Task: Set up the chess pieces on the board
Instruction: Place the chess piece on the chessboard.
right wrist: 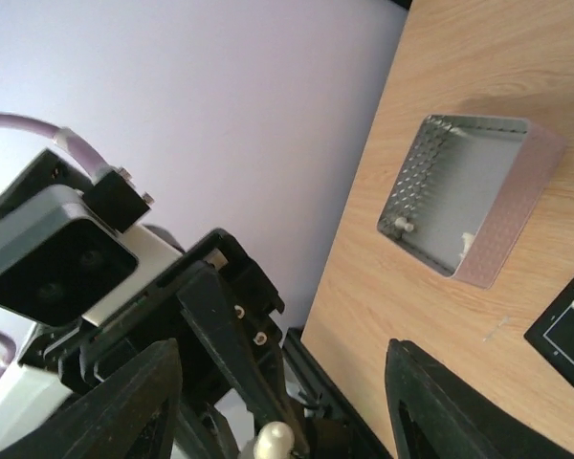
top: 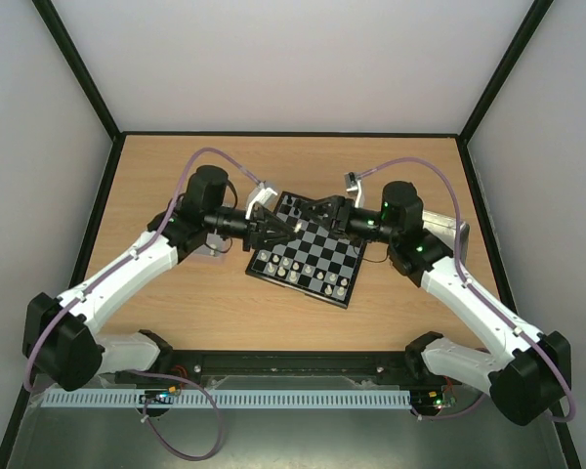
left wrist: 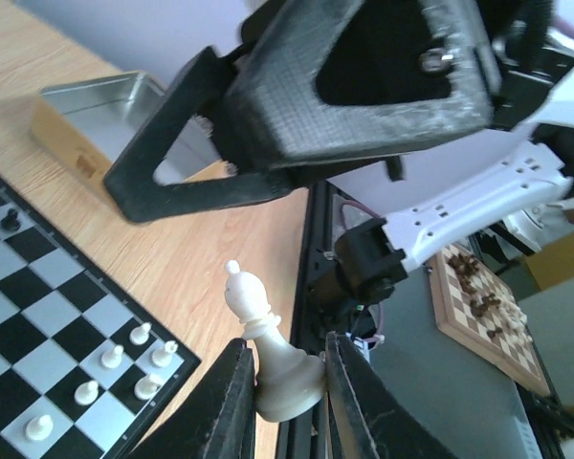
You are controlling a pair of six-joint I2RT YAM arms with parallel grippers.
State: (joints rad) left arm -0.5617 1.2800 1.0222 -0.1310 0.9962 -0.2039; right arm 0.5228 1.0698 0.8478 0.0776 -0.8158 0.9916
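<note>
Currently left pincer clamps white bishop by its base over the board; right pincer gapes opposite, probably for handover.

The light wooden table carries the board, which lies flat near its middle, turned at an angle to the table's edges. A shiny metal tray rests on the wood just right of the board, and a second tray rests to its left

Cream-white bishop, black-and-pale-grey checkered board, silver tray.
</note>
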